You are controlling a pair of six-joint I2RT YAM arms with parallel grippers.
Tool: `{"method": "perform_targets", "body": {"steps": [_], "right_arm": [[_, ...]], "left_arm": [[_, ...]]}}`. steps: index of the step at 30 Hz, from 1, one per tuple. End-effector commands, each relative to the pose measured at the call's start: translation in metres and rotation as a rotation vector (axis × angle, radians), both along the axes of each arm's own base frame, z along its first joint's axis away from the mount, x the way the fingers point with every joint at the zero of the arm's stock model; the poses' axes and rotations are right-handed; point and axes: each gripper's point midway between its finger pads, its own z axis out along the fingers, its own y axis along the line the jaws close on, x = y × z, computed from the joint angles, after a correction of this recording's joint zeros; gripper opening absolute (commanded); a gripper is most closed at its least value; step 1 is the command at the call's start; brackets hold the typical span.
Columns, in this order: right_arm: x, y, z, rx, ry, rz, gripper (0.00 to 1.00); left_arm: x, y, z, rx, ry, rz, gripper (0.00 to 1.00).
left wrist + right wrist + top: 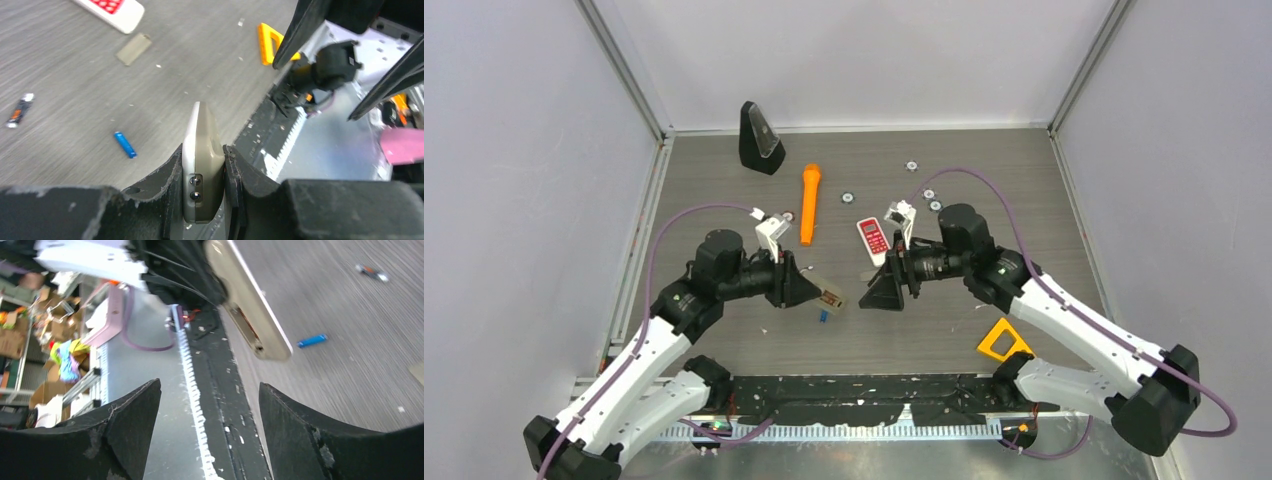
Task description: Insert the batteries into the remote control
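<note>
Batteries first: blue battery (124, 144) lies flat on the table (75, 75), out in the open and touching nothing. It sits just below and beside the tip of the beige remote (200, 130). A dark battery (19, 111) with an orange band lies well apart from it, farther out on the boards.

Left gripper (202, 150) is clamped on the beige remote, edge-on, with one finger on each broad face. The remote's free end sticks out over the table. From the right wrist I see an open recess in the remote's back. I can't tell whether any cell sits in it.

Right gripper (209, 385) faces the remote with its jaws wide apart and nothing between them.

Around them:
- A small beige cover piece (134, 49) lies flat by itself.
- A white-and-red remote (873, 238) lies face up, just beyond the right gripper.
- An orange cylinder (809, 203) lies beyond the left gripper.
- A black wedge (759, 140) stands near the back wall.
- Small round discs (912, 165) are scattered at the back right.
- A yellow frame (1003, 342) sits near the right arm's base.

I see nothing lying between the blue battery and either gripper.
</note>
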Motion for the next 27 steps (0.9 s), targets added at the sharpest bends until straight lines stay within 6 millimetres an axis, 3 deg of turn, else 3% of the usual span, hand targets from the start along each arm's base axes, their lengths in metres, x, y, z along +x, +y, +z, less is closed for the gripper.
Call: {"method": "perform_targets", "body": {"steps": [1,9,16,27], "right_arm": [[-0.039,0.001,0.069,0.193,-0.122,0.23,0.78],[-0.071,-0.005,0.119,0.367,-0.17,0.353,0.88],[-0.11,-0.016,0.159,0.499,-0.202,0.509,0.88],[-0.139,-0.017,0.175,0.536,-0.227,0.622,0.86]], "left_arm": [[-0.038,-0.012,0.039,-0.1,-0.068,-0.237,0.0],[-0.059,-0.015,0.068,-0.174,-0.11,-0.351,0.0],[-0.059,-0.014,0.071,-0.173,-0.119,-0.35,0.0],[-0.054,-0.01,0.067,-0.139,-0.133,-0.309,0.0]]}}
